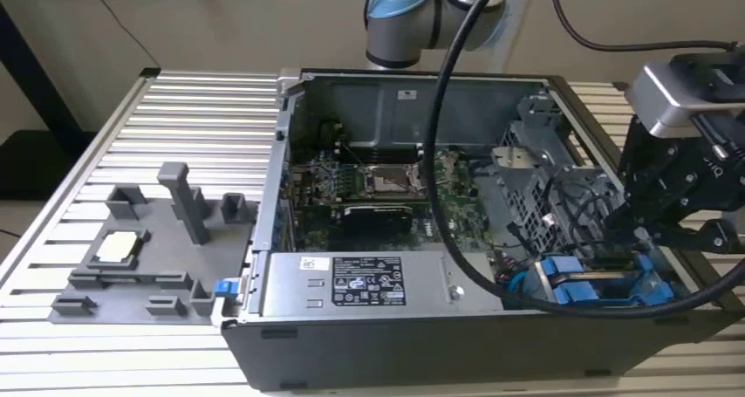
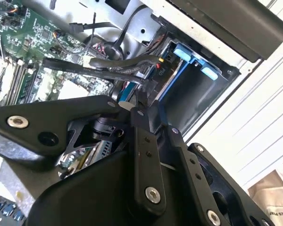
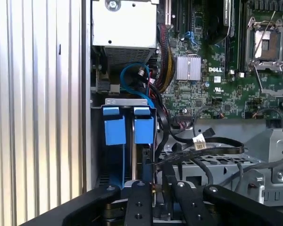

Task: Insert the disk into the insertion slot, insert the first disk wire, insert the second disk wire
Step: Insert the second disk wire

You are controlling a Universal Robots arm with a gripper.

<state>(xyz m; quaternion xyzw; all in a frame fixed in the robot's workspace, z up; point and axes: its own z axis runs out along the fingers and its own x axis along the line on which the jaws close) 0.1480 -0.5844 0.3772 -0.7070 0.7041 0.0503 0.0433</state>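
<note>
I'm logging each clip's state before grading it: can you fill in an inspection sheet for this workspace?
Surface: ribbed aluminium table carrying the open grey computer case.
Job's things: silver-grey disk in its bright blue plastic carrier sits in the grey metal drive bay at the case's corner; blue carrier tabs face outward.
Clutter: grey plastic fixture tray on the exterior view's left, holding a small square chip.
End effector: black end effector close above the disk's end, fingers slightly open near black cables.
Cables: black wire bundle beside the bay; blue cable loop behind it.
Surroundings: beige wall, dark stand at the exterior view's far left, printed bag beside the table.
</note>
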